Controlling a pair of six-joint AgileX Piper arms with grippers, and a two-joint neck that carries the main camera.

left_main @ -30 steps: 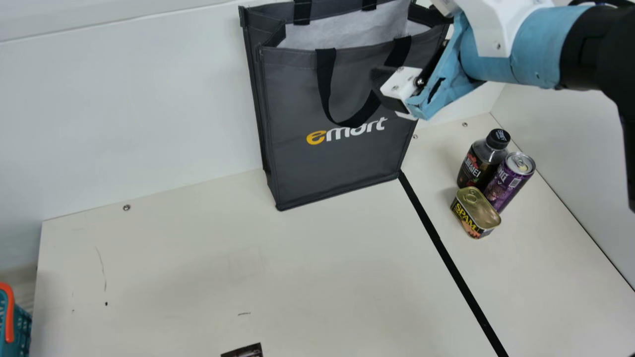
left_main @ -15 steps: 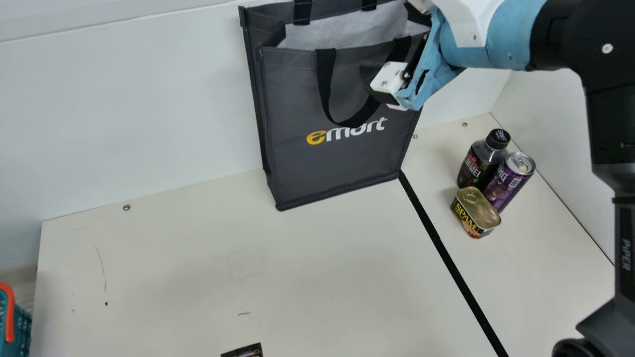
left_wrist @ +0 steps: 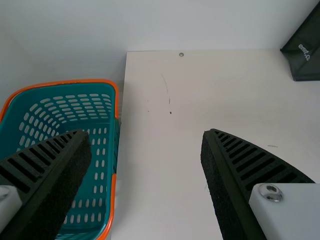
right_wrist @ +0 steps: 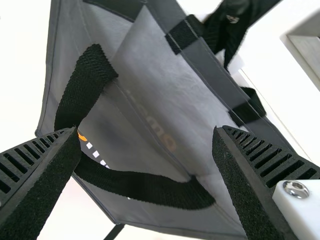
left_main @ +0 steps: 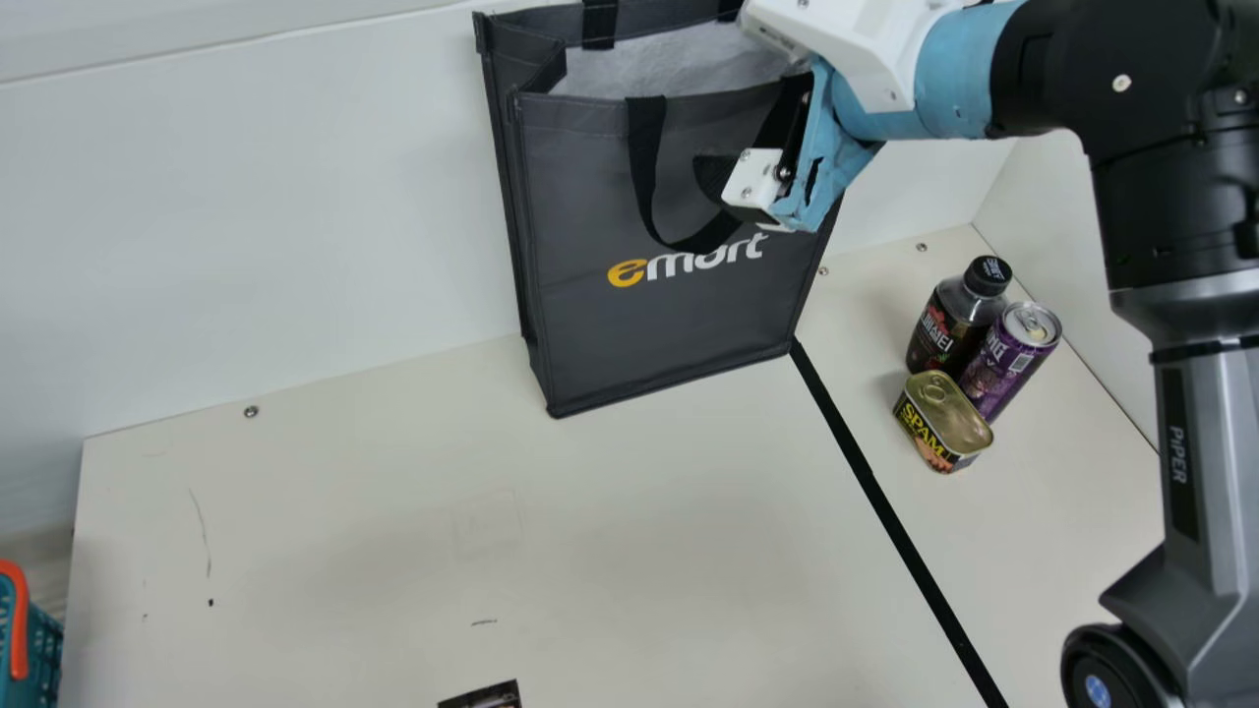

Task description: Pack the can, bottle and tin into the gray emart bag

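— Why are the right fingers (right_wrist: 250, 200) wide apart, empty, by the gray emart bag (left_main: 669, 324)?
— Perhaps to widen its mouth; bottle (left_main: 936, 332), purple can (left_main: 1001, 369) and tin (left_main: 949, 415) stand bunched on the counter (left_main: 393, 492), probably for easy picking; left fingers (left_wrist: 65, 170) spread too, holding nothing.

In the main view, one teal basket (left_main: 45, 644), orange-trimmed, stands at eight o'clock; one black strip (left_main: 933, 590) lies at four; one dark item (left_main: 487, 697), partly visible, at seven.

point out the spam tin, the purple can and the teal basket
spam tin (left_main: 950, 413), main view, on its lid
purple can (left_main: 1005, 366), main view, on its side
teal basket (left_wrist: 98, 150), left wrist view, on its perforated wall
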